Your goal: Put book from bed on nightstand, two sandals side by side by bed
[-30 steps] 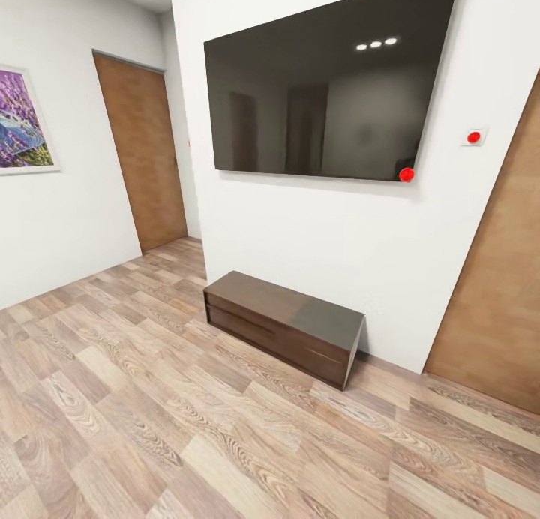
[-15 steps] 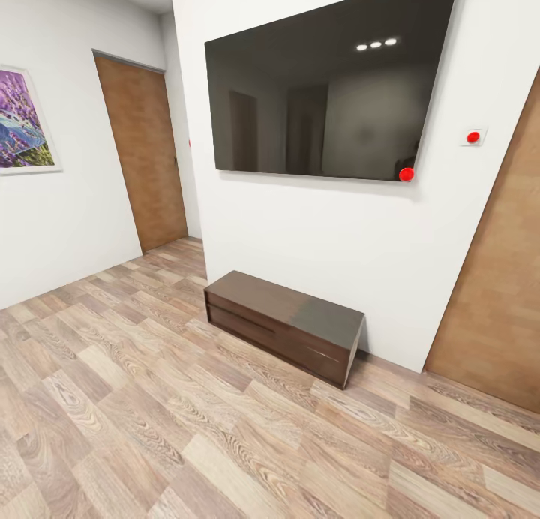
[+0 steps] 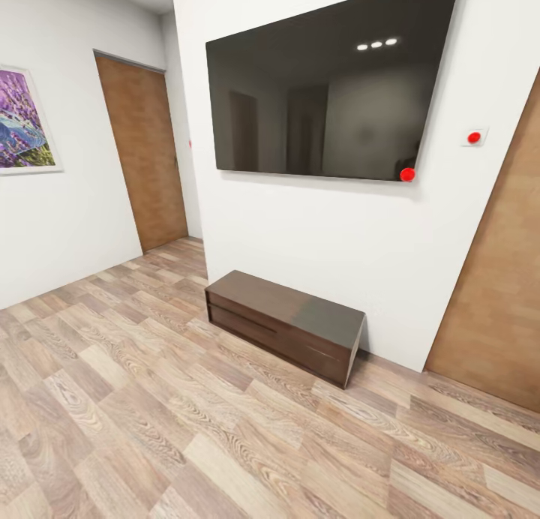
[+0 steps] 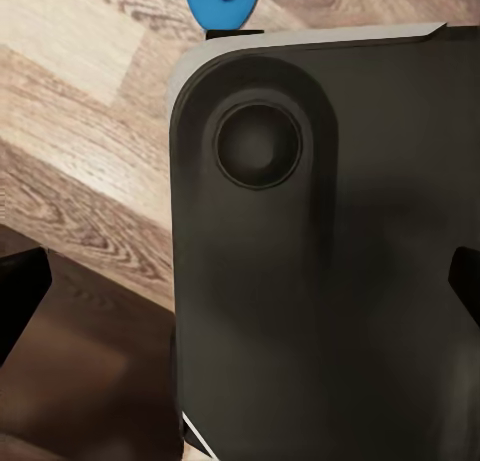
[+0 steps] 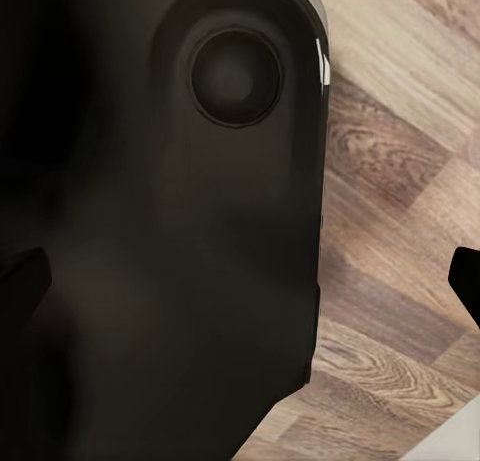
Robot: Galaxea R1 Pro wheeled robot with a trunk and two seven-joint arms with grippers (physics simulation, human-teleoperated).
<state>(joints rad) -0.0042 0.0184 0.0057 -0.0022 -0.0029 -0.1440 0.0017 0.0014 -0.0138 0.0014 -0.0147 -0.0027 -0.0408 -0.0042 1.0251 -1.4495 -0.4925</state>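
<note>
A: Head view, quick. Where are we?
B: Facing a white wall [image 3: 300, 234] with a big dark TV [image 3: 330, 91] mounted on it, and a long low dark bench [image 3: 285, 324] on the wood floor [image 3: 150, 414] right below, set against the wall. Closed wooden door [image 3: 142, 151] down the hall, another door [image 3: 502, 294] on the other side, a purple picture [image 3: 22, 121] on the side wall.
A: Book, bed, nightstand?
B: Can't see any of them here. Looks like transit. That bench isn't a nightstand.
A: Sandals?
B: Left wrist view has a bright blue bit [image 4: 225, 3] on the floor past the robot's dark body panel [image 4: 310, 251]. Could be a sandal; too cropped to say.
A: Fingers?
B: Left tips [image 4: 20, 291] sit wide at the frame edges, nothing between, so spread open. Right tips [image 5: 25, 286] the same, arms tucked against the body [image 5: 160, 231], probably for driving.
</note>
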